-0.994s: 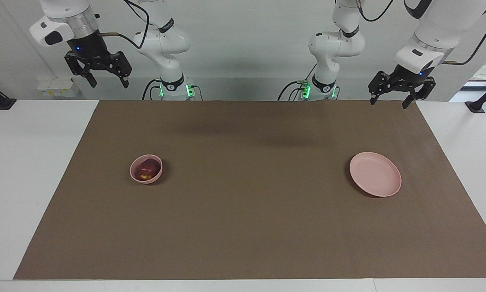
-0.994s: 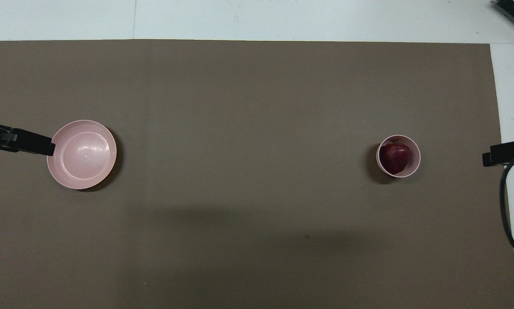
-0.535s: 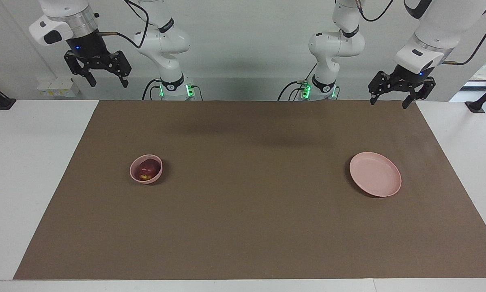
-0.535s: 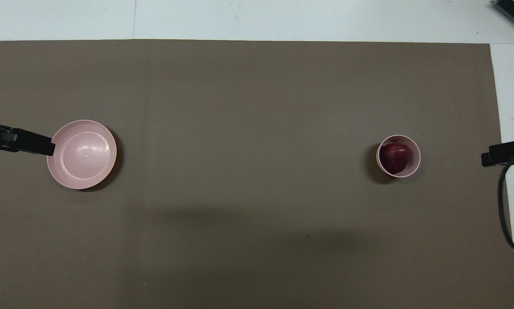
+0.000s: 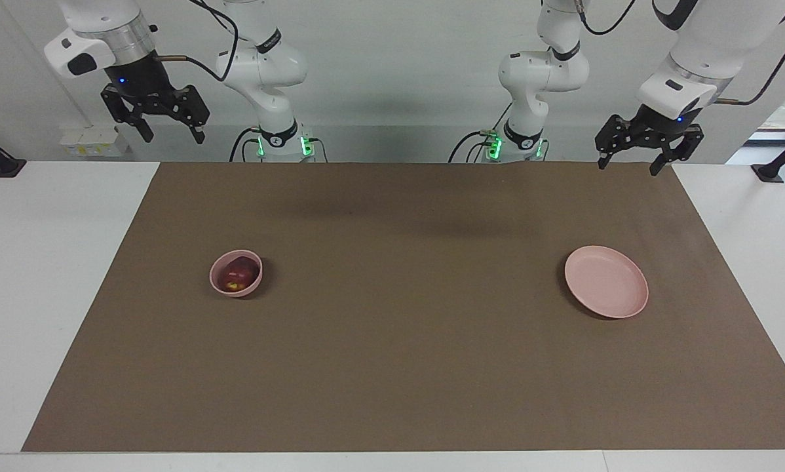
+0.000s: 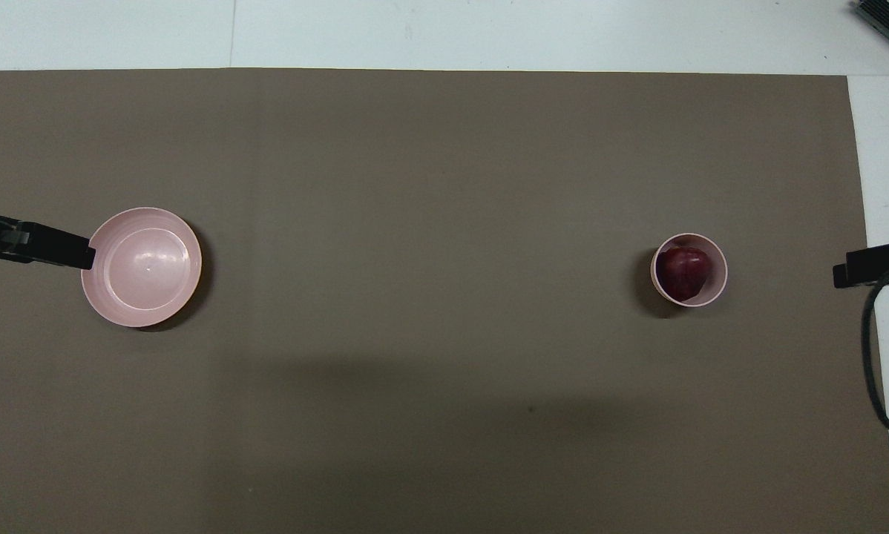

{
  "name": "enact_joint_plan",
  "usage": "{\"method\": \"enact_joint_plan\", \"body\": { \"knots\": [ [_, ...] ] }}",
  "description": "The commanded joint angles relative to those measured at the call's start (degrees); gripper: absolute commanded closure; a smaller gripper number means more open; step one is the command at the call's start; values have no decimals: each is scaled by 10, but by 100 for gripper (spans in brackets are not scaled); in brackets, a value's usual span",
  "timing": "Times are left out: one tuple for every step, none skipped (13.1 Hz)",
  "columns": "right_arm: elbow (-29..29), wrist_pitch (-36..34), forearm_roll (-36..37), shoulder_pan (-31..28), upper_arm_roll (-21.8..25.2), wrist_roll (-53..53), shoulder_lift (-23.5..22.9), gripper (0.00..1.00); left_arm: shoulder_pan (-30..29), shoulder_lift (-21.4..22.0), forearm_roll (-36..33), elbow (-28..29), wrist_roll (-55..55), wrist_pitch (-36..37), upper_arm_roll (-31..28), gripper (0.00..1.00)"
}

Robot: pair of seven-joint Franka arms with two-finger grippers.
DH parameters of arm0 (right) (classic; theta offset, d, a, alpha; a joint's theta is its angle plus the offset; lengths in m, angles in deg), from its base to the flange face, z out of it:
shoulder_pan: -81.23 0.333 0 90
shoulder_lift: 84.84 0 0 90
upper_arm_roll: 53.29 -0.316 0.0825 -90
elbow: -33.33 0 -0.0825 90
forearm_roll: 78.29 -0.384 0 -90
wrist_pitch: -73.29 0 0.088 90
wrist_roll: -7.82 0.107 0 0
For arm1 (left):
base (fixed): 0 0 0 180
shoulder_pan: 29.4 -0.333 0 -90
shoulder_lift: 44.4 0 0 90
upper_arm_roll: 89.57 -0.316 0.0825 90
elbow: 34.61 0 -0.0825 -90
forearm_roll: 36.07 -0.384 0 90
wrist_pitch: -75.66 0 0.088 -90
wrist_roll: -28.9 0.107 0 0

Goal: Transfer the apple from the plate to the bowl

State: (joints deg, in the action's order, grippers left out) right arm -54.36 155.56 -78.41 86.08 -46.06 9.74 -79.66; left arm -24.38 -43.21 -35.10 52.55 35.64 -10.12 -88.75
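Right tool (image 5: 168,128) has risen slightly, wide like the left tool (image 5: 630,160); apple (image 5: 238,275) stays in bowl (image 5: 219,283).

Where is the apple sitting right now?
The apple lies inside the bowl toward the right arm's end of the table, well apart from the bare plate at the left arm's end.

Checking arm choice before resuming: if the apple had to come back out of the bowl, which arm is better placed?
Right. The apple lies in the bowl at the right arm's end of the mat; the right gripper hangs open and raised at that end. The left gripper, open, hangs at the plate's end.
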Motion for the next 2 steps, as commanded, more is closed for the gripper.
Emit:
{"method": "enact_joint_plan", "body": {
  "knots": [
    [-3,3,3,-4,-8,10,3,0,-9,-1,-7,-9,2,8,5,0],
    [-3,3,3,-4,-8,10,3,0,-18,-2,-6,-9,7,4,5,0]
  ]
}}
